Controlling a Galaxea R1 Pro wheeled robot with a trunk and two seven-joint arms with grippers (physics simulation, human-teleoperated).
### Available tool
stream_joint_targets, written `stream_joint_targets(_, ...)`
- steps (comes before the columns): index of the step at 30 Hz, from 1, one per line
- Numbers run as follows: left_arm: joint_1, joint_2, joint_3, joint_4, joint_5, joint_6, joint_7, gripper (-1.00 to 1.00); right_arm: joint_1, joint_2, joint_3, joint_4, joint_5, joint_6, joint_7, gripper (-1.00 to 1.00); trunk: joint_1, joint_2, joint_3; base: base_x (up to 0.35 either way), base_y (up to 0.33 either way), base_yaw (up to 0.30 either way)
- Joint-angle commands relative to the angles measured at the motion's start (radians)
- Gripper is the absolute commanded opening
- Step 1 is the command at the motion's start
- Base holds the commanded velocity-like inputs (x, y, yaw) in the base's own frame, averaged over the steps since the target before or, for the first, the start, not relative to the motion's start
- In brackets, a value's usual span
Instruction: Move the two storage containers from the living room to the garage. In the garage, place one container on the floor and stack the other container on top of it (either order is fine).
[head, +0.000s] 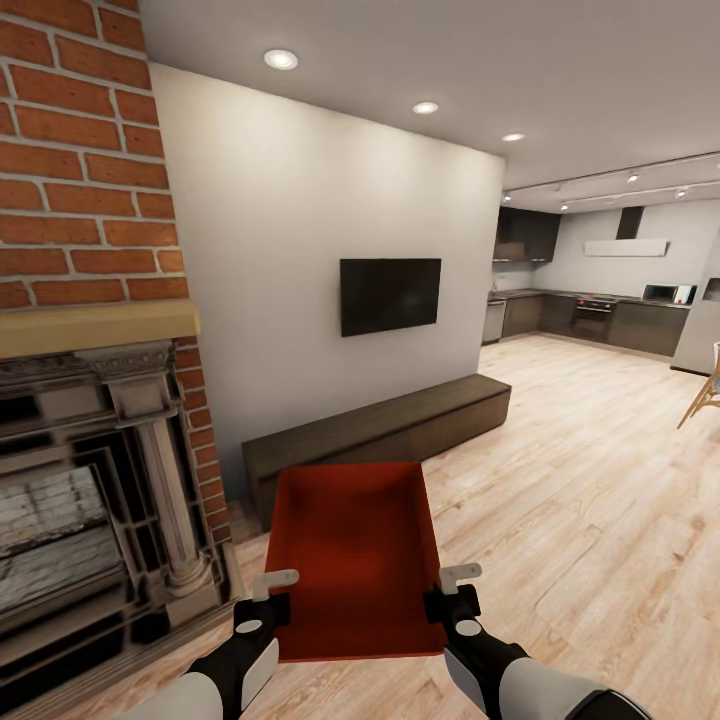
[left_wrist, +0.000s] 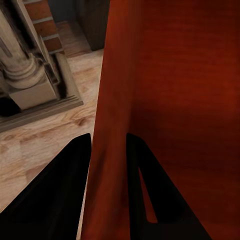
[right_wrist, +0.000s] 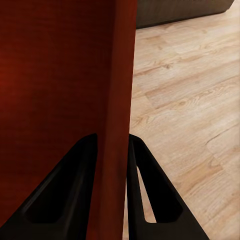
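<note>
I held one orange-red container (head: 352, 555) out in front of me, low in the middle of the head view, with its open side up and above the light wood floor (head: 590, 500) of the living room. My left gripper (head: 262, 608) pinched its left wall near the corner closest to me, and my right gripper (head: 452, 600) pinched the right wall the same way.

The left wrist view showed what the head view could not: the thin red wall (left_wrist: 107, 165) ran straight between my two dark fingers (left_wrist: 65, 190), both pressed against it, one inside the bin and one outside. Beyond it in that view stood the pale stone base of the fireplace column (left_wrist: 27, 75) on the planks. The right wrist view showed the other wall (right_wrist: 114, 150) clamped between that hand's fingers (right_wrist: 67, 185) too, with bare planks and a strip of the dark bench (right_wrist: 180, 12) along the upper edge.

Only the head view gave the room: the brick chimney (head: 75, 150) and ornate fireplace (head: 90, 480) at the left, a long dark bench (head: 380, 430) under a wall television (head: 390, 295) in the middle, and a kitchen (head: 600, 310) far off at the right.
</note>
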Motion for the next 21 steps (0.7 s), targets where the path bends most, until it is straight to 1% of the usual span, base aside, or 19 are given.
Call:
stream_joint_targets(1, 0.0, 0.014, -0.004, 0.001, 0.001, -0.005, 0.032, -1.0, -0.001, 0.001, -0.087, -0.033, 0.005, 0.001, -0.002, -1.0, 0.0, -0.002, -0.002, 0.0, 0.0, 0.0)
stream_joint_targets(11, 0.0, 0.015, -0.004, 0.002, 0.001, -0.004, 0.032, -1.0, -0.001, 0.001, -0.087, -0.033, 0.005, 0.001, -0.002, -1.0, 0.0, -0.002, -0.002, 0.0, 0.0, -0.009)
stream_joint_targets(14, 0.0, 0.015, -0.004, 0.002, 0.001, -0.004, 0.032, -1.0, -0.001, 0.001, -0.087, -0.033, 0.005, 0.001, -0.002, -1.0, 0.0, -0.002, -0.002, 0.0, 0.0, -0.159)
stream_joint_targets(21, 0.0, 0.015, -0.004, 0.002, 0.001, -0.004, 0.032, -1.0, -0.001, 0.001, -0.087, -0.033, 0.005, 0.001, -0.002, -1.0, 0.0, -0.002, -0.002, 0.0, 0.0, -0.267)
